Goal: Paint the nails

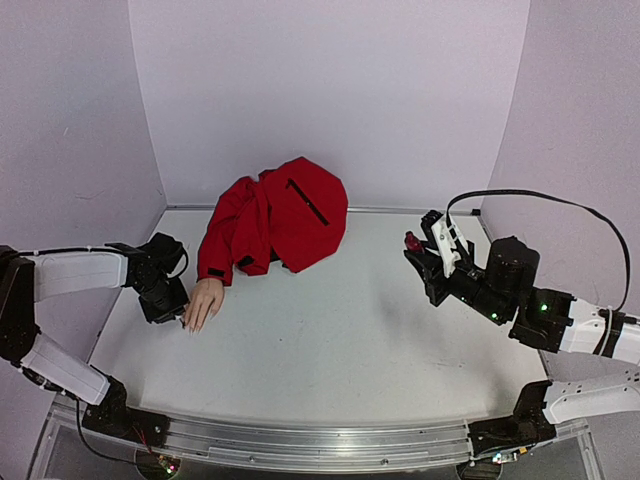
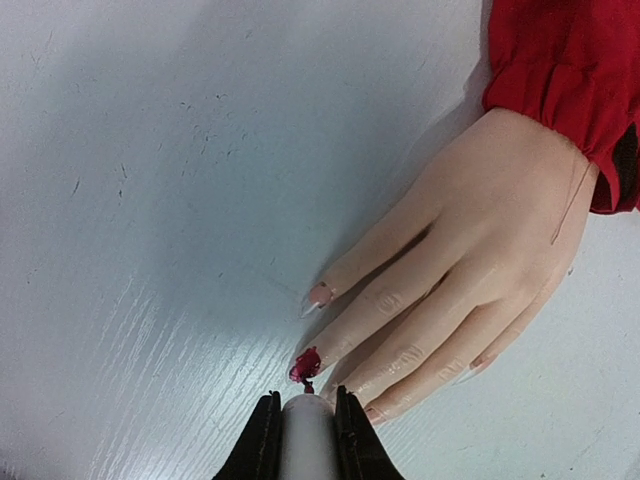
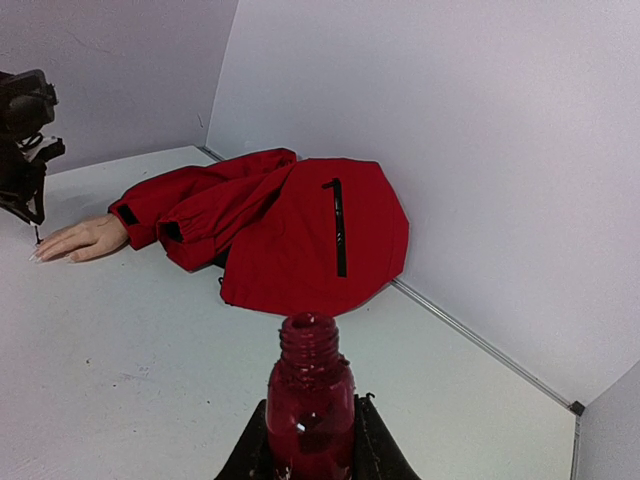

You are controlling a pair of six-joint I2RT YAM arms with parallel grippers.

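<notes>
The beige mannequin hand (image 2: 470, 260) lies flat, fingers toward my left gripper; it also shows in the top view (image 1: 204, 301) and the right wrist view (image 3: 82, 238). One nail (image 2: 306, 365) is covered in dark red polish; another nail (image 2: 320, 295) is pale. My left gripper (image 2: 305, 415) is shut on the white brush cap (image 2: 305, 440), and its brush tip touches the red nail. My right gripper (image 3: 310, 440) is shut on the open red polish bottle (image 3: 310, 400), held above the table at the right (image 1: 412, 241).
The red jacket (image 1: 275, 215) lies bunched at the back centre, its sleeve (image 2: 570, 80) ending at the hand's wrist. Walls close in at the left, back and right. A metal rail (image 1: 320, 440) runs along the near edge.
</notes>
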